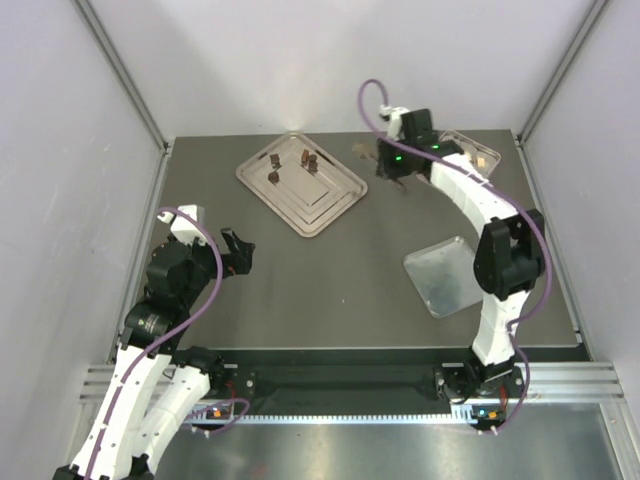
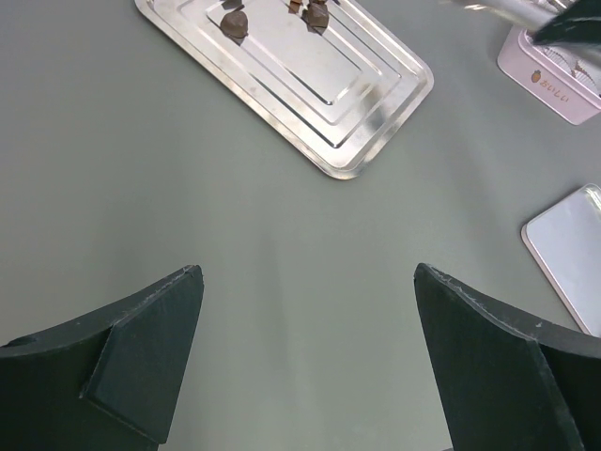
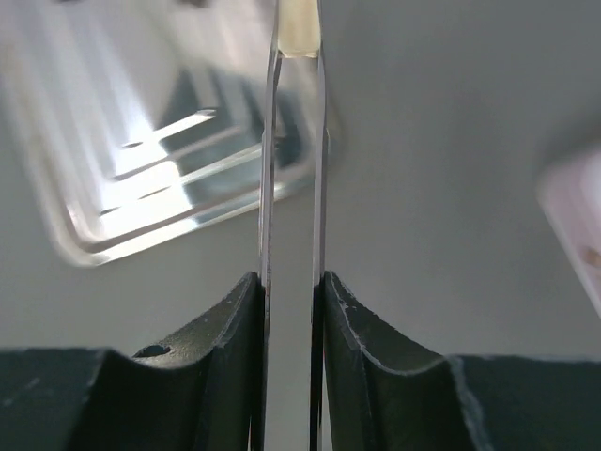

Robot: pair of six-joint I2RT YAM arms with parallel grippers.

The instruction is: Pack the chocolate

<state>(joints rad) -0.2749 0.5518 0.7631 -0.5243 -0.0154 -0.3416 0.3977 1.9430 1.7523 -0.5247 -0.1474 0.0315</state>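
left gripper point(image 2: 308, 274): raised, near side of tray point(image 2: 376, 94), fingers wide apart
right gripper point(image 3: 289, 279): stretched right of tray, clamped on tweezers point(image 3: 269, 141) pinching pale chocolate point(image 3: 300, 30)

2 white arms point(image 1: 462, 190), black joints point(image 1: 510, 262), purple cables point(image 1: 362, 103), black L claw point(image 2: 308, 272), R claw point(image 3: 289, 282), green wrist LEDs point(image 1: 398, 156)

Bright overhead light, glare on stepped silver metal tray point(image 1: 300, 185); right wrist: thin metal tweezers point(image 3: 269, 188) sharp, background blurred.
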